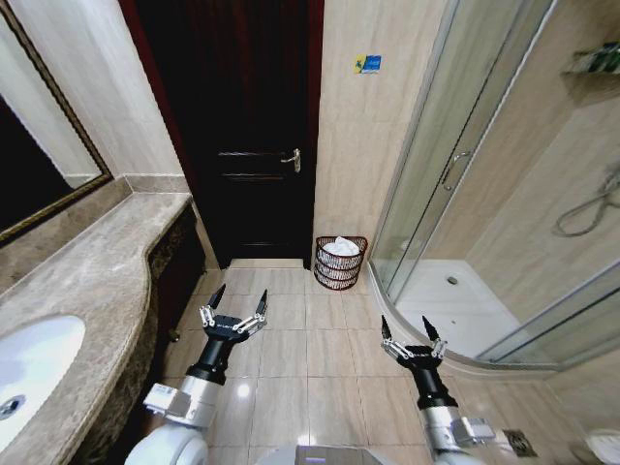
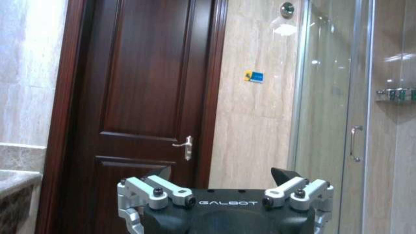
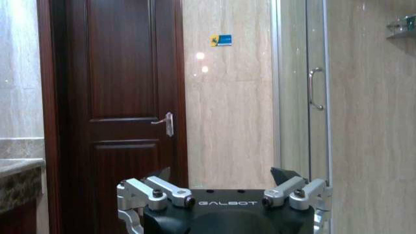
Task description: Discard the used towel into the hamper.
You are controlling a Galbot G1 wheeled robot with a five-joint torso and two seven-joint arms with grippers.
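Plainly "GALBOT" on both spread claws — left claw, right claw; towel inside hamper.

- The sink is cut off by the head view's left edge.
- The mirror runs out past the left edge.
- The towel shows its top above the hamper rim; the rest is hidden inside.
- Items on the shower shelf are too small to tell.
- The wall sticker print is unreadable.
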